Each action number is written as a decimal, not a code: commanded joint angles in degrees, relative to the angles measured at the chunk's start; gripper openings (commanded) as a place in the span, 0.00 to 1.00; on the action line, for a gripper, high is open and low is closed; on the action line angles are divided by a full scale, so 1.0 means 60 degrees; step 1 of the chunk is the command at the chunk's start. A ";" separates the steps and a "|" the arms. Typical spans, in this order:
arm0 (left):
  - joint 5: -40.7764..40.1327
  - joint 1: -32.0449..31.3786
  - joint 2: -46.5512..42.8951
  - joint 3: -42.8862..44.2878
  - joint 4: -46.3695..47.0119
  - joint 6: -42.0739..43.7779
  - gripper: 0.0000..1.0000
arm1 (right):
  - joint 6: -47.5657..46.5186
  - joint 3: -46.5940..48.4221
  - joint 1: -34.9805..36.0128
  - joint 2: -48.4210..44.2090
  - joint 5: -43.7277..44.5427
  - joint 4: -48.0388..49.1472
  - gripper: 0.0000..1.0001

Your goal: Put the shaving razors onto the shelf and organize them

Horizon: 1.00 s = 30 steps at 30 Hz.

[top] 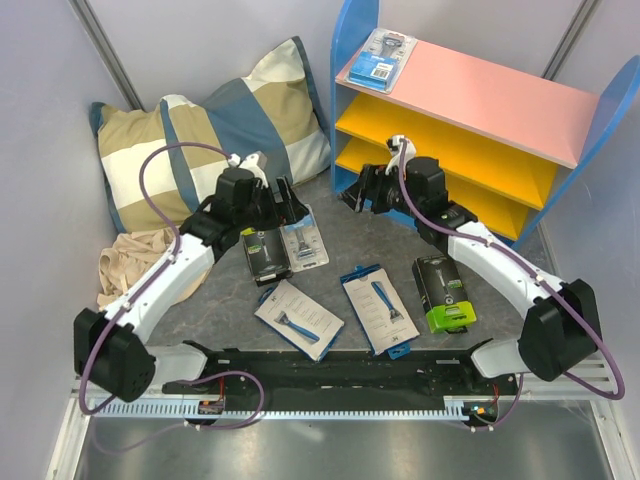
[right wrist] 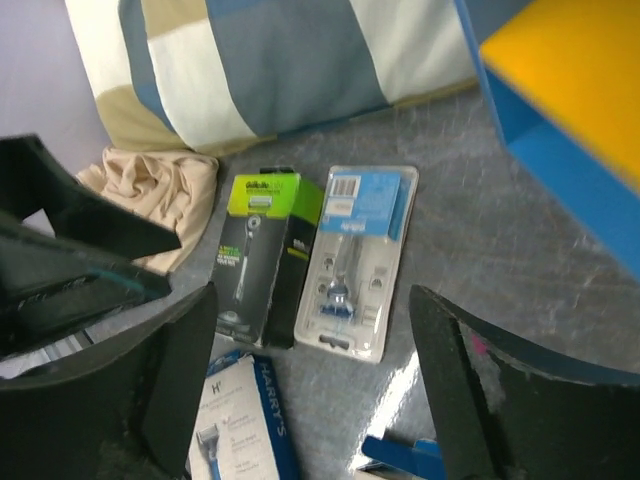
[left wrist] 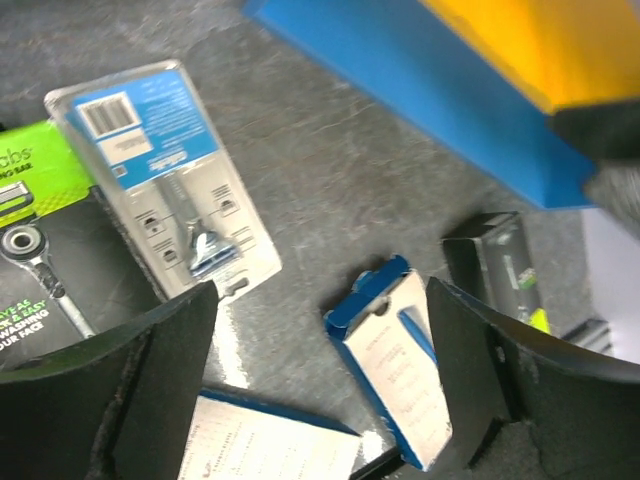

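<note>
The shelf (top: pixel 352 35) stands at the back right, and one clear blister pack (top: pixel 385 55) lies on its pink top board. On the grey mat lie a black-and-green box (top: pixel 265 256), a second blister pack (top: pixel 306 240), two white boxes (top: pixel 298 320) (top: pixel 380 308) and another black-and-lime box (top: pixel 443 292). My left gripper (top: pixel 290 203) is open and empty above the blister pack (left wrist: pixel 165 180) and a white box (left wrist: pixel 395 360). My right gripper (top: pixel 352 196) is open and empty near the shelf's left panel, looking down on the box (right wrist: pixel 255 255) and blister pack (right wrist: pixel 355 260).
A striped pillow (top: pixel 220 130) leans in the back left corner, with a beige cloth (top: pixel 130 262) in front of it. The shelf's blue side panel (left wrist: pixel 430 90) is close to both grippers. My left arm (right wrist: pixel 60 270) shows at the right wrist view's left edge.
</note>
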 commanded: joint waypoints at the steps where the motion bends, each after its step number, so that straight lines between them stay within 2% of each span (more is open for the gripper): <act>1: -0.0485 0.0035 0.0817 0.0271 0.0197 0.0189 0.87 | 0.0026 -0.0757 0.0311 -0.0542 0.0197 0.0701 0.89; 8: -0.0778 -0.0068 0.2458 0.0914 0.0401 -0.0089 0.80 | 0.0129 -0.2002 0.0839 -0.0732 0.0270 0.0936 0.93; 12: -0.0954 -0.0185 0.3425 0.1369 0.0519 -0.0513 0.68 | 0.0275 -0.2458 0.0927 -0.0791 0.0256 0.1170 0.94; 19: -0.1100 -0.0390 0.5022 0.1970 0.0475 -0.0763 0.66 | 0.0232 -0.2780 0.0927 -0.0937 0.0270 0.1097 0.95; 30: -0.1921 -0.0419 0.5814 0.2058 0.0182 -0.0808 0.62 | 0.0188 -0.2927 0.0927 -0.0806 0.0270 0.1170 0.95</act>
